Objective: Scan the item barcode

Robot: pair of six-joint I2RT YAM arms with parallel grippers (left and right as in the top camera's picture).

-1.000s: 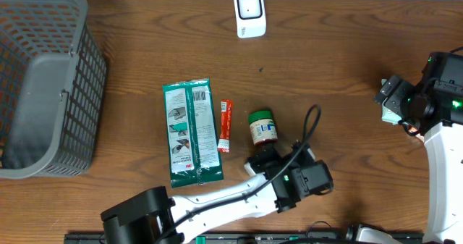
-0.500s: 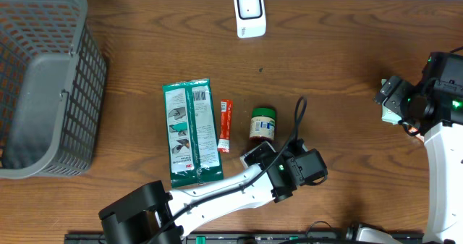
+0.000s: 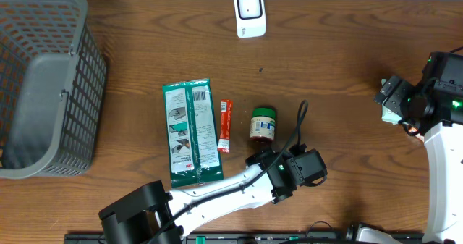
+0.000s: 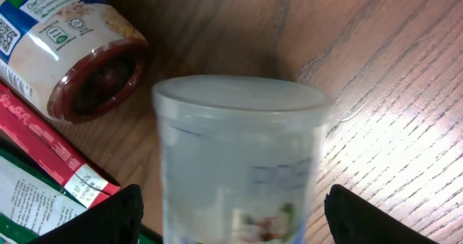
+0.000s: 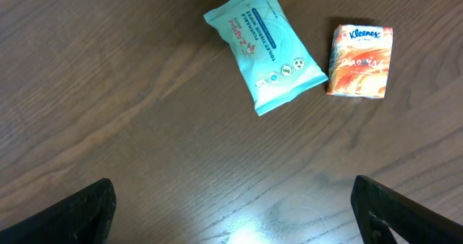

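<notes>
Near the desk's front edge, the left gripper had jaws spread either side of a blurred clear tub, narrow gaps showing, not pinching. Just beyond lay a jar on its side, then a red sachet and a green packet. The scanner stood at the back edge. By the right edge, the right gripper had jaws wide and empty, over wipes and tissues.
</notes>
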